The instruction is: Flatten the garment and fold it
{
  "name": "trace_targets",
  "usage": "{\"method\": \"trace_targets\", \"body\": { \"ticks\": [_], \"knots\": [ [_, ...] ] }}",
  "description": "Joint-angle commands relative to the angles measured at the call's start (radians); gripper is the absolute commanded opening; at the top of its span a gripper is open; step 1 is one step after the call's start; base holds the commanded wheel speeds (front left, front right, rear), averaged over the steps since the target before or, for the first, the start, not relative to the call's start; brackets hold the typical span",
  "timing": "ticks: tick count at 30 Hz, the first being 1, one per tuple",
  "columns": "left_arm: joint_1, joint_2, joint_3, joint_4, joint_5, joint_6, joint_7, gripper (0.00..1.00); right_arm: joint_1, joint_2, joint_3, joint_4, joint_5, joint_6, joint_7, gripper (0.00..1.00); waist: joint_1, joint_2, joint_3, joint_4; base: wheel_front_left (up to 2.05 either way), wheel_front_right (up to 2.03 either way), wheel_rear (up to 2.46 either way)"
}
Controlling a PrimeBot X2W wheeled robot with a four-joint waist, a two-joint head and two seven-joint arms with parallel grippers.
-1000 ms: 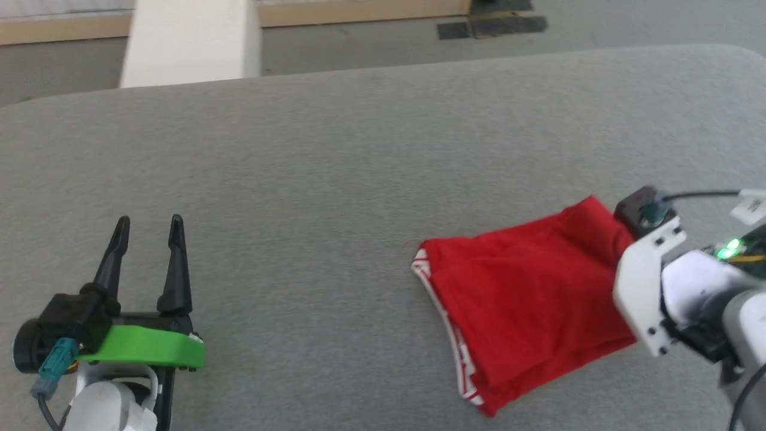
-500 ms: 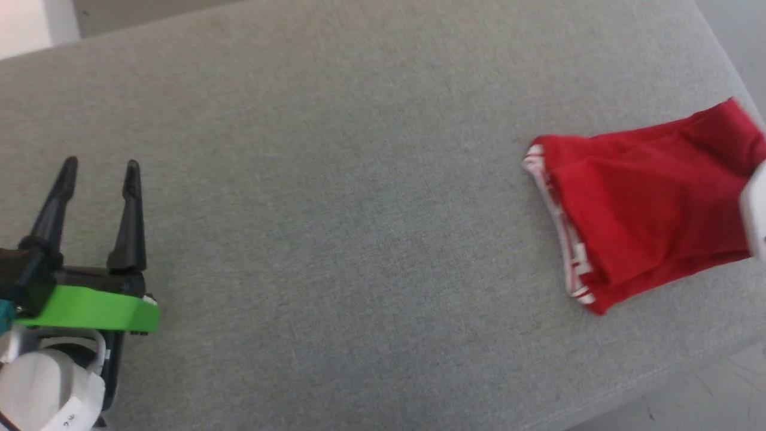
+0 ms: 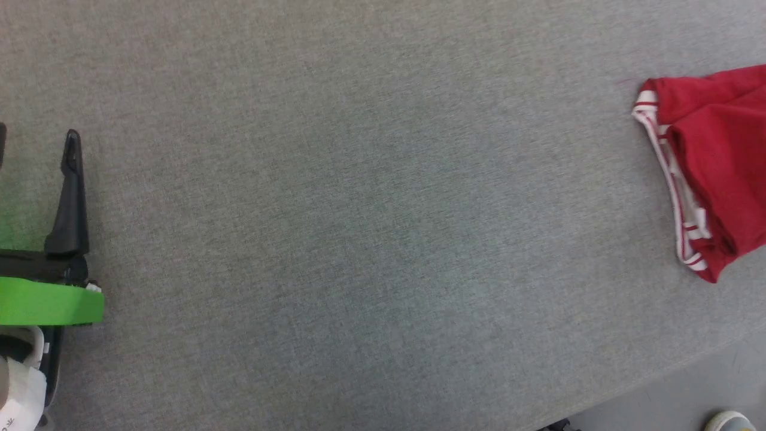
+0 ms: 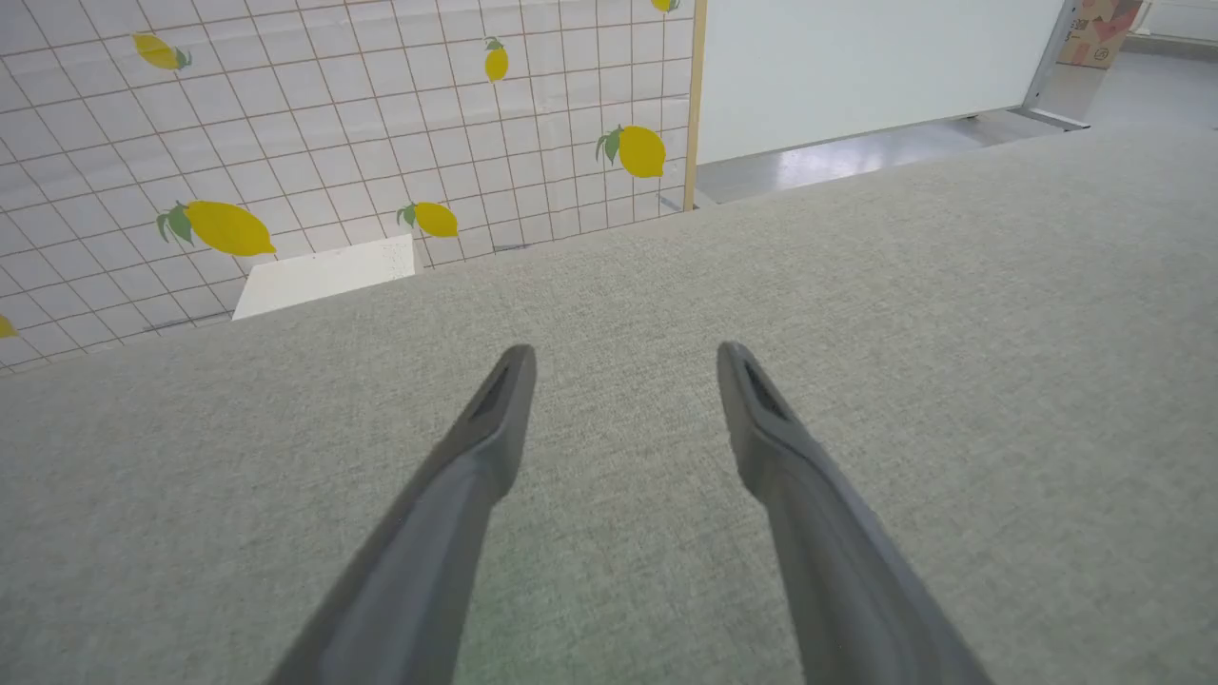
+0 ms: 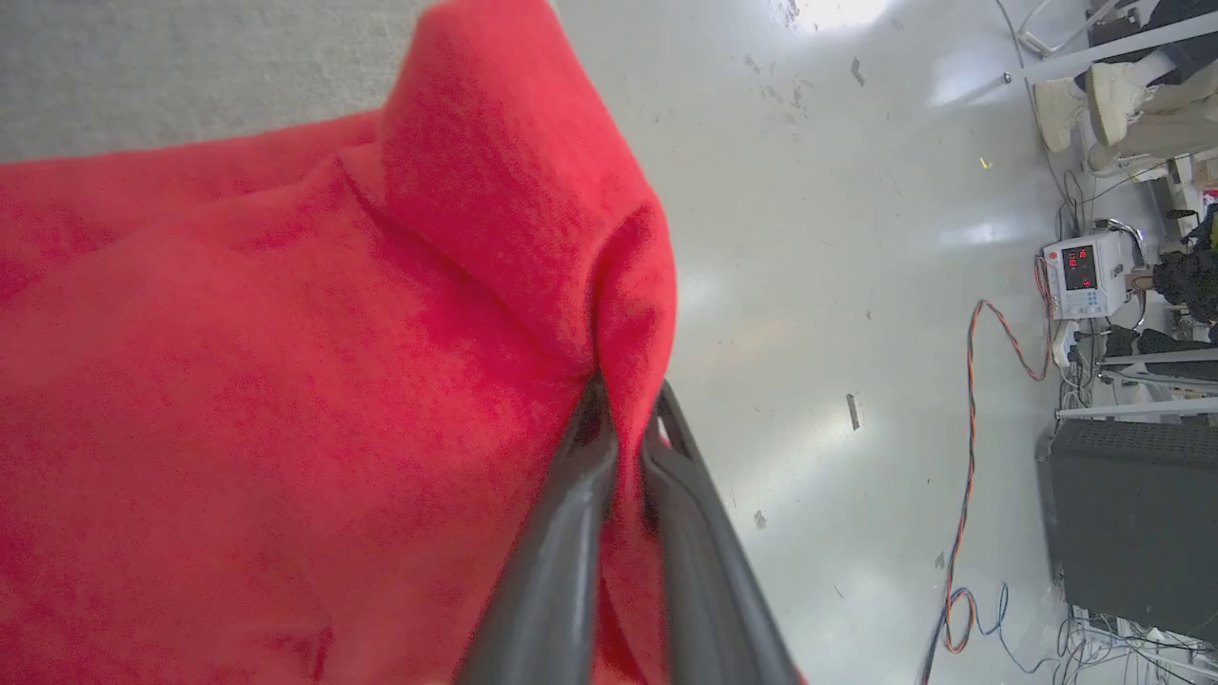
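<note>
The garment (image 3: 712,161), red with red-white striped trim, lies bunched on the grey table at the right edge of the head view, partly cut off. In the right wrist view my right gripper (image 5: 628,390) is shut on a raised fold of the red garment (image 5: 285,381), pinched between both fingertips. My left gripper (image 3: 36,137) is far to the left above the table, open, with nothing between its fingers (image 3: 70,191). The left wrist view shows the left gripper (image 4: 625,357) spread wide over bare grey cloth.
The grey cloth table (image 3: 359,209) ends at the lower right, where floor (image 3: 676,401) and a shoe (image 3: 727,421) show. Past the held fold there is shiny floor (image 5: 809,285), with cables, equipment and a person's feet (image 5: 1075,105). A lemon-patterned tiled wall (image 4: 285,143) stands beyond the table.
The head camera has moved closer to the table and the whole picture has shifted. The right arm has left the head view and the garment now sits at its right edge. Both grippers keep their states.
</note>
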Motion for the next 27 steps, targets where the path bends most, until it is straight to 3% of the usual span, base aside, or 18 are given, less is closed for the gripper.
{"method": "trace_targets", "body": {
  "ticks": [1,2,3,4,12,20,24,27],
  "knots": [
    [0.012,0.012,0.006,-0.009,-0.015,0.004,0.002,1.00,-0.017,0.001,-0.020,0.009,-0.030,-0.002,-0.001,0.00,-0.0002,-0.0001,0.030,0.011,0.00,0.00,0.00],
    [0.015,0.014,0.008,-0.012,-0.016,0.004,0.003,1.00,-0.021,0.004,-0.037,0.009,-0.040,-0.002,-0.009,0.00,-0.0002,-0.0001,0.031,0.011,0.00,0.00,0.00],
    [0.016,0.016,0.009,-0.015,-0.017,0.004,0.004,1.00,-0.026,0.007,-0.055,0.009,-0.053,-0.002,-0.023,0.43,-0.0002,-0.0001,0.031,0.011,0.00,0.00,0.00],
    [0.017,0.017,0.010,-0.016,-0.018,0.005,0.004,1.00,-0.026,0.007,-0.059,0.013,-0.061,-0.002,-0.024,1.00,-0.0002,-0.0001,0.029,0.011,0.00,0.00,0.00],
    [0.027,-0.008,-0.014,0.018,-0.021,0.014,-0.020,1.00,-0.062,-0.009,-0.078,-0.024,-0.044,-0.002,-0.069,1.00,-0.0002,-0.0001,-0.065,0.010,0.00,0.00,0.00],
    [0.035,-0.074,-0.041,0.109,-0.032,0.044,-0.083,1.00,-0.143,-0.050,0.087,-0.174,0.108,-0.002,-0.216,1.00,-0.0002,-0.0001,-0.260,0.061,0.00,0.00,0.00],
    [0.034,-0.109,-0.040,0.150,-0.043,0.067,-0.115,1.00,-0.177,0.014,0.167,-0.220,0.168,-0.002,-0.341,1.00,-0.0002,-0.0001,-0.342,0.100,0.00,0.00,0.00],
    [0.042,-0.131,-0.033,0.176,-0.053,0.085,-0.134,1.00,-0.193,0.117,0.210,-0.227,0.185,-0.002,-0.468,1.00,-0.0002,-0.0001,-0.395,0.125,0.00,0.00,0.00]
  ]
}}
